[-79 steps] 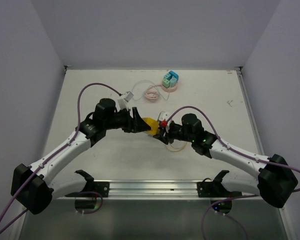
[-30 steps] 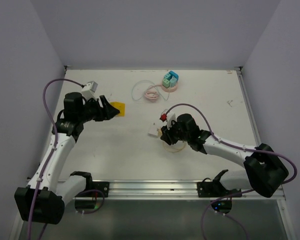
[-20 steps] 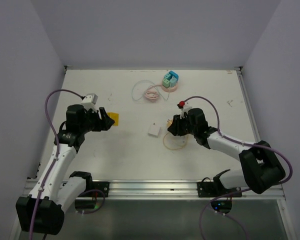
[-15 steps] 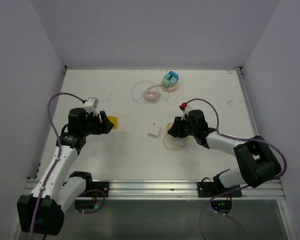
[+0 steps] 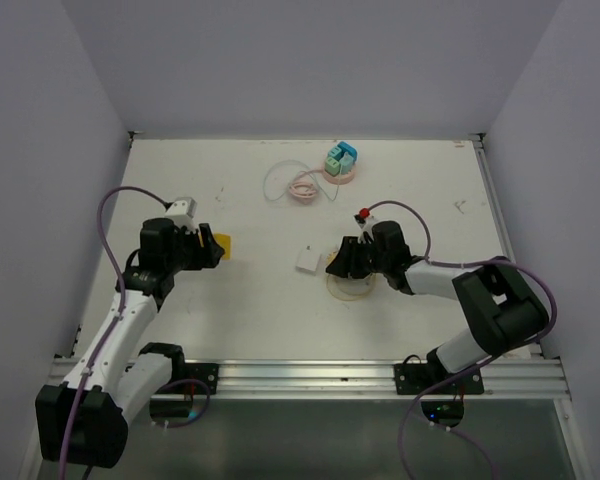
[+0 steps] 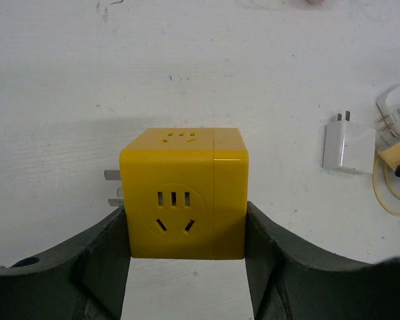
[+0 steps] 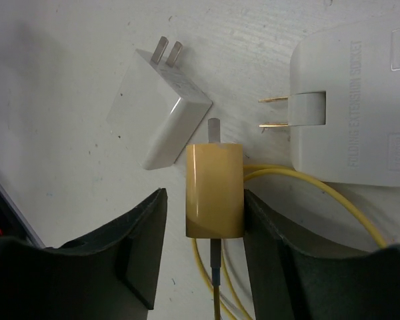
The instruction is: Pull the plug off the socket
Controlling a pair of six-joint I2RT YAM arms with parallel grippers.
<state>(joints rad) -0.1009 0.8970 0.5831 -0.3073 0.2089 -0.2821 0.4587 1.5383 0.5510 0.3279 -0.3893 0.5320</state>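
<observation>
The yellow socket cube (image 6: pixel 183 193) has its outlet face toward the left wrist camera and its metal prongs out to the left. My left gripper (image 6: pixel 185 208) is shut on its two sides, at the table's left (image 5: pixel 212 248). The yellow plug (image 7: pixel 215 190) with its yellow cable (image 7: pixel 320 193) lies free of the socket, near the table's middle. My right gripper (image 7: pixel 205 200) stands open around the plug: the right finger is against it, and a gap shows at the left finger. In the top view my right gripper (image 5: pixel 338 265) is well apart from the socket (image 5: pixel 222 245).
A small white charger (image 5: pixel 307 260) lies just left of the plug, prongs up (image 7: pixel 161 113). A larger white adapter (image 7: pixel 353 110) lies right of the plug. A coiled pink cable (image 5: pixel 302 186) and a teal-blue block (image 5: pixel 341 160) sit at the back.
My left arm has carried the socket from the middle to the left, away from the plug. My right arm has drawn back to the right with the plug. The small white charger stays between them.
</observation>
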